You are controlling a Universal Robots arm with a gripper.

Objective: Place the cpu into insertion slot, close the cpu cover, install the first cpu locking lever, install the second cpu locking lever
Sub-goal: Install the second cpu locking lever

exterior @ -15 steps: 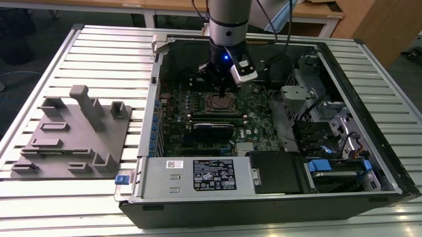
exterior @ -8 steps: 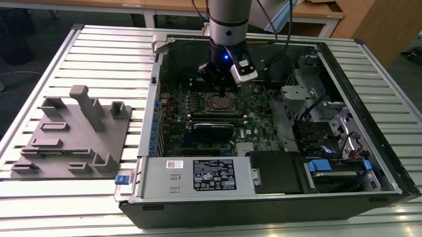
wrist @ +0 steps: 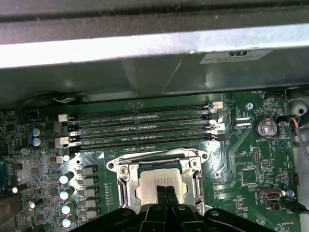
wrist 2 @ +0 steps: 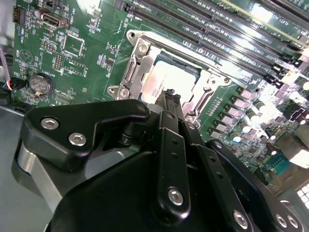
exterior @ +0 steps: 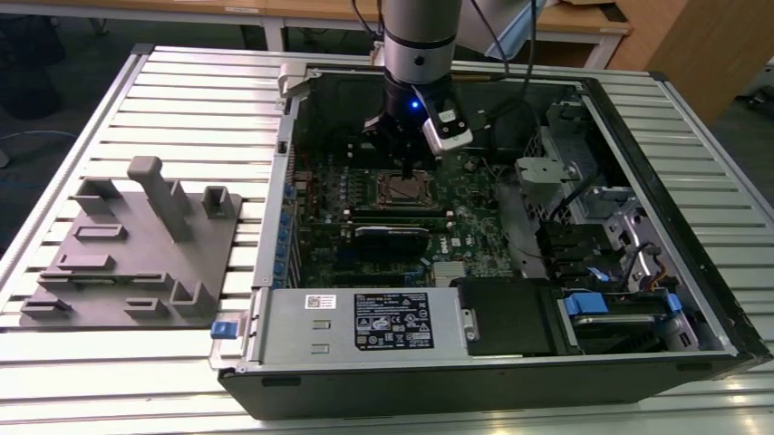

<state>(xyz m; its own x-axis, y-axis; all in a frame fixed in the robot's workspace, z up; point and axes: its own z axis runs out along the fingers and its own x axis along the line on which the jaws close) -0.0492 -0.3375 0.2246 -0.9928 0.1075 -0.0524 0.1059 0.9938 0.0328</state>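
The cpu (wrist: pixel 147 186) lies flat in the insertion slot (exterior: pixel 405 190) on the green motherboard (exterior: pixel 472 231), its silvery top showing in both wrist views (wrist 2: pixel 161 82). The cpu cover (wrist: pixel 124 188) is folded down around it as a metal frame (wrist 2: pixel 137 65). My gripper (wrist: pixel 164 187) hangs straight above the socket inside the open computer case, fingers shut together with nothing between them. Their tips (wrist 2: pixel 170 95) sit on or just above the chip's near half; whether they touch it I cannot tell. The gripper (exterior: pixel 405 174) hides part of the socket in the exterior view.
Long black memory slots (wrist: pixel 145 130) run beside the socket, with the case wall (wrist: pixel 145 72) behind them. A coin battery (wrist: pixel 266 127) and a row of capacitors (wrist: pixel 67 193) flank it. A grey fixture block (exterior: pixel 133 245) stands on the slatted table, and the power supply (exterior: pixel 362 317) fills the case's front.
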